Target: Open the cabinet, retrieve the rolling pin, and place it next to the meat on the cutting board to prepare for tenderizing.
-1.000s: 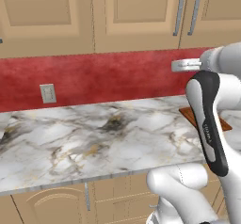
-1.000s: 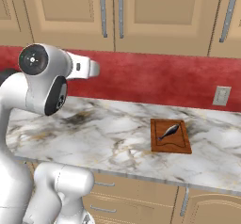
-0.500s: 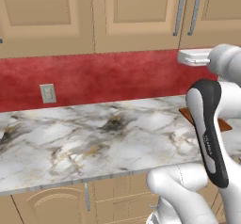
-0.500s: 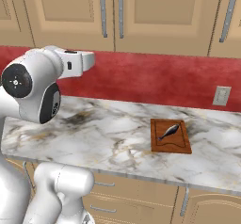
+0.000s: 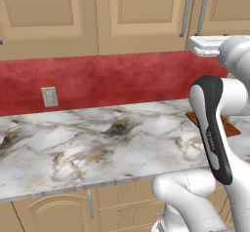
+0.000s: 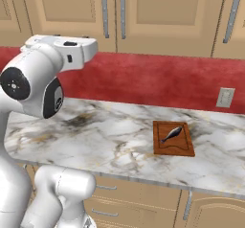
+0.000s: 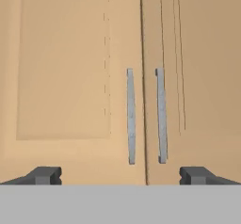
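From the left base view, the cabinet [image 5: 146, 11] hangs shut above the red backsplash [image 5: 97, 80], its two silver handles [image 5: 186, 9] side by side at the seam, and a corner of the cutting board [image 5: 229, 127] peeks out on the marble counter [image 5: 97, 143] behind the arm — nothing opened yet, so the whole job lies ahead. Over to the right base view: the hand is raised toward those closed doors, and down on the counter the cutting board [image 6: 173, 138] sits with the meat [image 6: 171, 134] lying on it, a small grey fish with bare board beside it. The rolling pin, I'd guess, is shut away behind the doors. Now the hand view, looking straight at the door seam — the gripper [image 7: 120, 175] has its fingertips [image 7: 44, 175] spread wide apart, holding nothing, touching nothing, the two handles [image 7: 131, 117] framed between them but apart from them. Still to come: door, pin, board.
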